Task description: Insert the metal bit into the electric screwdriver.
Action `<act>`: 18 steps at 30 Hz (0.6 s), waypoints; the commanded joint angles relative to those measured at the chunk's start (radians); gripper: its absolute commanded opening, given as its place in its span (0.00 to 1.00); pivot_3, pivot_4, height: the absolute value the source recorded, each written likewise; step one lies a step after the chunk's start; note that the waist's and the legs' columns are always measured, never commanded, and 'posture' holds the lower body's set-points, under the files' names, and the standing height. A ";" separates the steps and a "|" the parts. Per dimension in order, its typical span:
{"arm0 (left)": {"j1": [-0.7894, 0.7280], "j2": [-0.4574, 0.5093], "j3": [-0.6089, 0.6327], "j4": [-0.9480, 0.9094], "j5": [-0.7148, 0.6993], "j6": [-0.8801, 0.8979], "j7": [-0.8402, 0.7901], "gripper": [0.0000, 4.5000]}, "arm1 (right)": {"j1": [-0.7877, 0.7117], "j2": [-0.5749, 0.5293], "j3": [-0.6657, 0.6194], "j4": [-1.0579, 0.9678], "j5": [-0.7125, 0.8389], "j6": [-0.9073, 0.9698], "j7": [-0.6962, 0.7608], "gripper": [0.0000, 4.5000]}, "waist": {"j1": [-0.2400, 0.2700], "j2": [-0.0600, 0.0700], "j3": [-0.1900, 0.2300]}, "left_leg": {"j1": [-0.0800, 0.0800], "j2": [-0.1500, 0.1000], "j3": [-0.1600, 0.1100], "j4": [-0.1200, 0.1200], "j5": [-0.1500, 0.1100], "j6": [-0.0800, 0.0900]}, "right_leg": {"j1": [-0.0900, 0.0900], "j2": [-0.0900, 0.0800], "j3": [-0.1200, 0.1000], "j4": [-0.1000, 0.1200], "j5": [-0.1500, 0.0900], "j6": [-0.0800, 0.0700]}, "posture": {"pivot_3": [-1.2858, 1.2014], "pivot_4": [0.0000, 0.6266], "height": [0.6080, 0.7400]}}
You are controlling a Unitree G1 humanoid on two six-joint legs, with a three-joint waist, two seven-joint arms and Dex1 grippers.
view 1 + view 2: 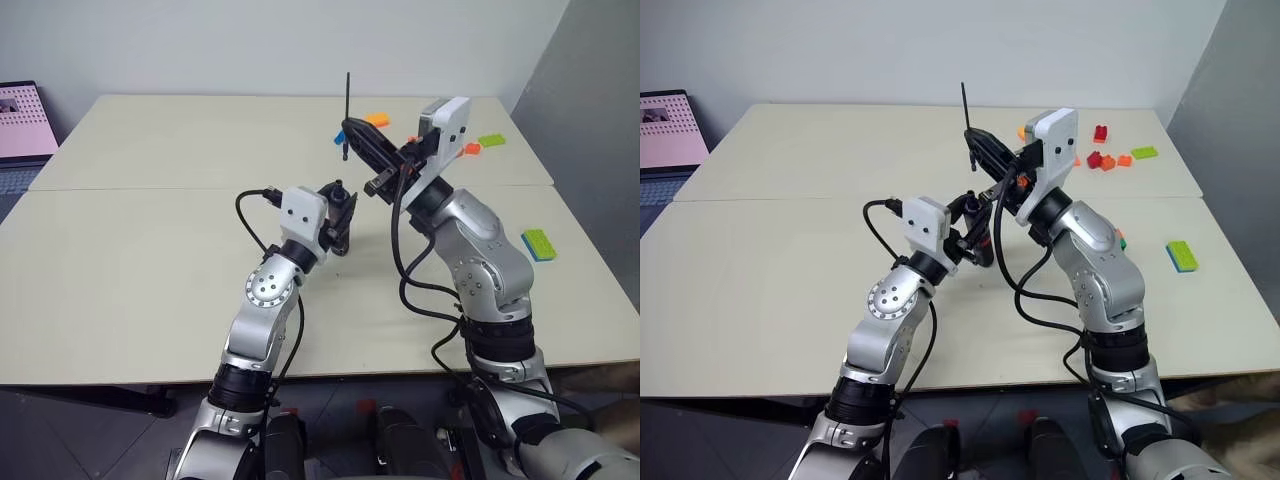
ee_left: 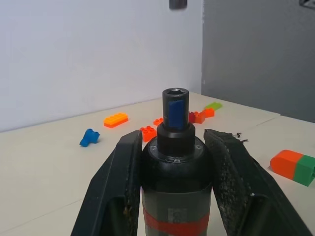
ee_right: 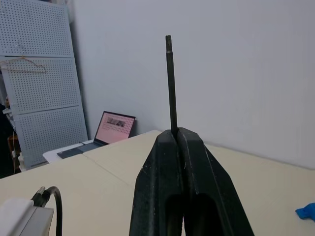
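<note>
Holding apart: left gripper clamps screwdriver; right gripper pinches bit at screwdriver's 1 o'clock. Risk: thin bit slips, missing socket.

Beige tables, white wall

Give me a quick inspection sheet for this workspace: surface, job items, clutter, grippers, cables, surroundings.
Surface: beige table, seam across the middle.
Job's things: screwdriver upright in the left gripper, socket open and unfilled; metal bit standing up from the right gripper, not yet inserted.
Clutter: toy bricks scattered at the far right, one green brick nearer, on the right.
Grippers: left shut on screwdriver; right shut on metal bit.
Cables: black cables looping along both arms, off the table.
Surroundings: laptop at far left; pegboard; plain wall.
</note>
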 commanded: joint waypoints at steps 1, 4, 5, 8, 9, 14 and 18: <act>0.009 -0.007 -0.003 -0.049 0.008 -0.020 0.009 0.36 | 0.004 0.011 0.004 -0.061 0.016 -0.009 -0.010 0.00 | 0.000 0.000 0.000 | 0.000 0.000 0.000 0.000 0.000 0.000 | 0.000 0.000 0.000 0.000 0.000 0.000 | 0.52 0.24 1.00; 0.013 -0.008 -0.006 -0.053 0.013 -0.019 0.012 0.36 | 0.014 0.017 0.009 -0.065 0.011 -0.013 -0.012 0.00 | 0.000 0.000 0.000 | 0.000 0.000 0.000 0.000 0.000 0.000 | 0.000 0.000 0.000 0.000 0.000 0.000 | 0.52 0.24 1.00; 0.013 -0.009 -0.006 -0.054 0.014 -0.018 0.014 0.36 | 0.017 0.018 0.012 -0.066 0.009 -0.015 -0.012 0.00 | 0.000 0.000 0.000 | 0.000 0.000 0.000 0.000 0.000 0.000 | 0.000 0.000 0.000 0.000 0.000 0.000 | 0.52 0.24 1.00; 0.017 -0.011 -0.007 -0.059 0.017 -0.013 0.017 0.36 | 0.035 0.024 0.024 -0.066 0.005 -0.027 -0.007 0.00 | 0.000 0.000 0.000 | 0.000 0.000 0.000 0.000 0.000 0.000 | 0.000 0.000 0.000 0.000 0.000 0.000 | 0.52 0.24 1.00; 0.017 -0.012 -0.007 -0.058 0.017 -0.013 0.017 0.36 | 0.040 0.026 0.028 -0.063 0.005 -0.030 -0.005 0.00 | 0.000 0.000 0.000 | 0.000 0.000 0.000 0.000 0.000 0.000 | 0.000 0.000 0.000 0.000 0.000 0.000 | 0.52 0.24 1.00; 0.023 -0.010 -0.011 -0.065 0.019 -0.007 0.015 0.36 | 0.060 0.027 0.047 -0.053 -0.010 -0.056 0.006 0.00 | 0.000 0.000 0.000 | 0.000 0.000 0.000 0.000 0.000 0.000 | 0.000 0.000 0.000 0.000 0.000 0.000 | 0.52 0.24 1.00; 0.023 -0.007 -0.012 -0.065 0.017 -0.004 0.015 0.36 | 0.072 0.032 0.061 -0.052 -0.022 -0.071 0.004 0.00 | 0.000 0.000 0.000 | 0.000 0.000 0.000 0.000 0.000 0.000 | 0.000 0.000 0.000 0.000 0.000 0.000 | 0.52 0.24 1.00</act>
